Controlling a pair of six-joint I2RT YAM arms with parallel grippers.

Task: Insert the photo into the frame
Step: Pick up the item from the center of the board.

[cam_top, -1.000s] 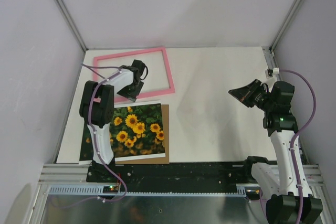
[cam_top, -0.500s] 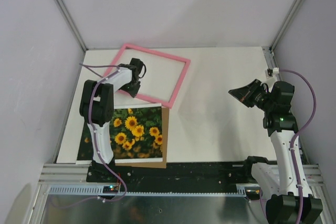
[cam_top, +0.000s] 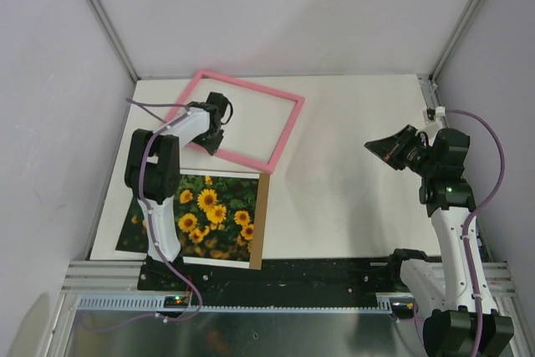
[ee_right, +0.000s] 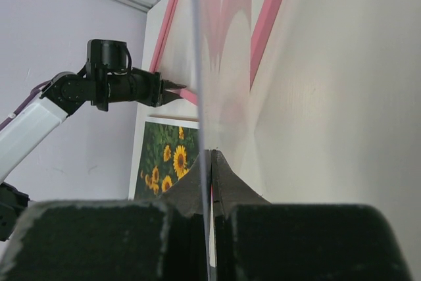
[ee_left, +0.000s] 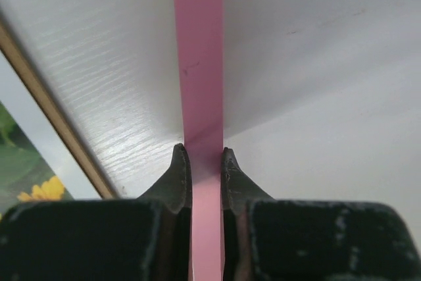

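- Photo point(cam_top: 209, 215) lies face up on a brown board point(cam_top: 262, 223), near left of the table point(cam_top: 351, 206).
- Just beyond, left gripper point(ee_left: 204, 160) clamps the pink frame's point(cam_top: 251, 87) near rail.
- Far right, right gripper point(ee_right: 210, 156) pinches 1 clear pane point(ee_right: 200, 64).

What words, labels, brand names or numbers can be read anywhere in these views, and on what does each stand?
No readable text in any of the three views.
The photo: sunflowers only, no caption.
The frame, clamped in the left tool: plain pink, no label.
The backing board: plain brown.
The clear sheet in the right tool: no print visible.
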